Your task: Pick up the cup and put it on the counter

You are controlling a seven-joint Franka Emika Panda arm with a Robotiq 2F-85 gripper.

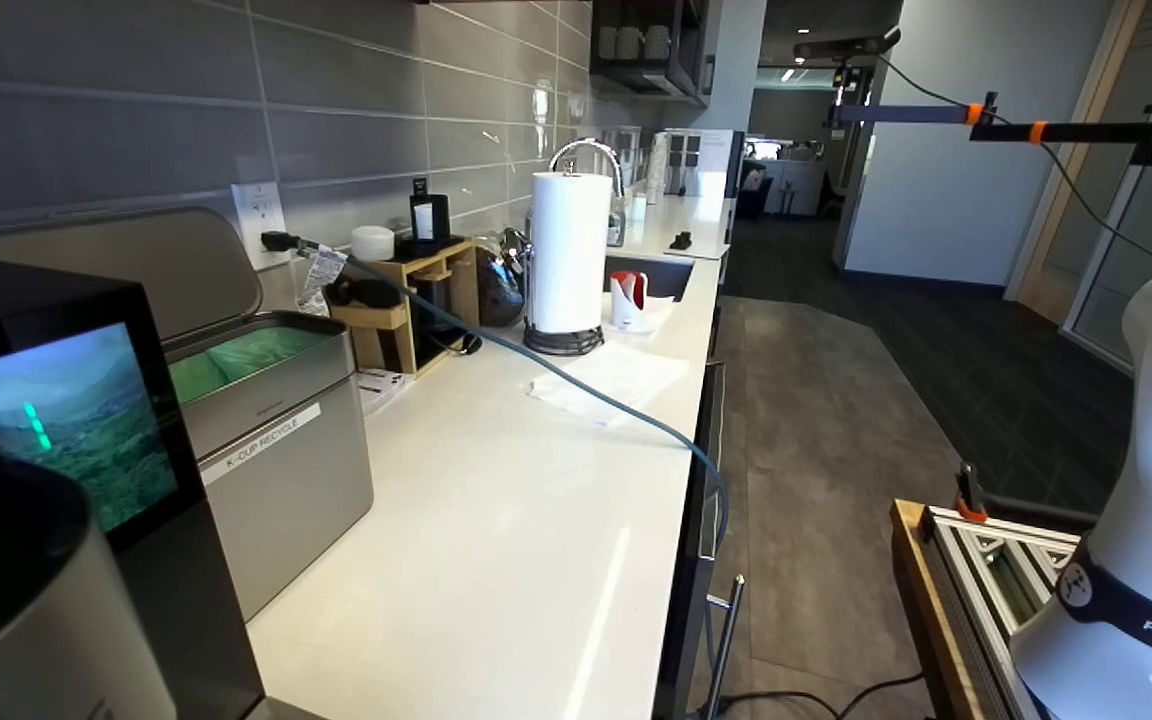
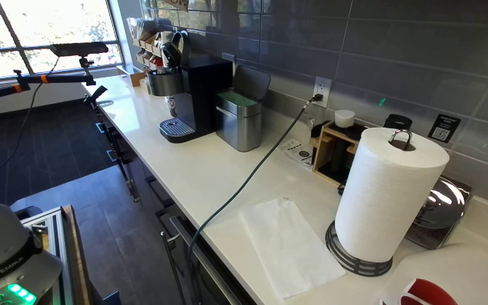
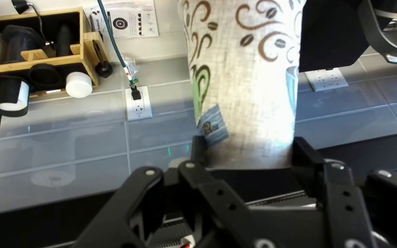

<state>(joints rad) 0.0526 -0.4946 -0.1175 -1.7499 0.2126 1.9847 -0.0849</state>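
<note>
The cup [image 3: 246,86] is whitish with brown swirls, coffee-bean marks and blue and green patches. It fills the upper middle of the wrist view; its far end runs off the top of the picture. My gripper [image 3: 248,155] is shut on it, with a black finger against each side of its narrower end. The white counter shows in both exterior views, as a long smooth top [image 1: 496,520] [image 2: 184,161]. The gripper is out of view in both exterior views, but an end of the held cup just shows at the top edge of exterior view 2. The cup is high above the counter.
A paper-towel roll [image 1: 571,250] [image 2: 390,195] stands on the counter by a flat paper sheet [image 2: 290,245]. A red-and-white container [image 1: 628,300] is behind it. A cable [image 2: 248,178] crosses the counter. A grey bin [image 2: 239,123], coffee machine [image 2: 208,93] and wooden organizer [image 3: 36,51] line the wall.
</note>
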